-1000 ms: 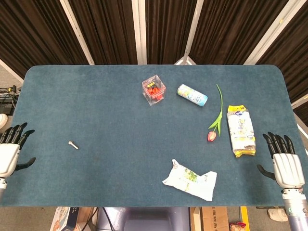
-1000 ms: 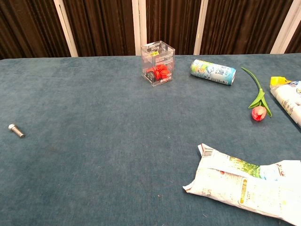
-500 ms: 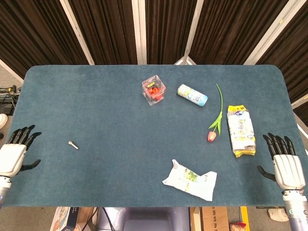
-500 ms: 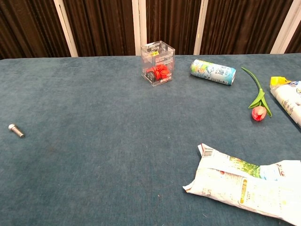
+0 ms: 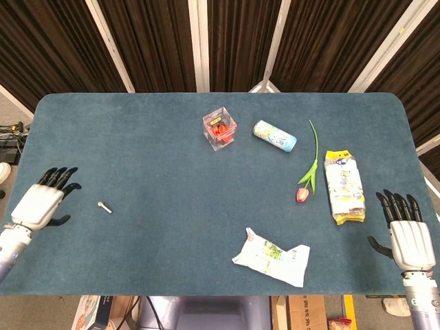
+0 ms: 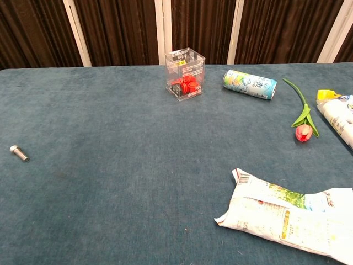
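Head view: my left hand point(image 5: 41, 205) had moved inward from the table's left edge over the last second and now lay over the blue table point(image 5: 158, 151), fingers spread and holding nothing. The small metal bolt point(image 5: 104, 206) lay on the cloth just to the right of its fingertips, near but not touched. I judged this as the approach toward the bolt, with contact not yet made. My right hand point(image 5: 407, 234) had not shifted; it stayed at the right edge, fingers spread and empty, near the yellow-ended snack packet point(image 5: 344, 185). The tulip point(image 5: 307, 172), the can point(image 5: 274, 135), the clear box of red pieces point(image 5: 220, 127) and the crumpled white packet point(image 5: 271, 256) lay unchanged.

Chest view: neither hand appeared. The bolt point(image 6: 19, 153) lay alone at the left, well apart from the clear box point(image 6: 186, 73) and the can point(image 6: 249, 84), in the same place as before.
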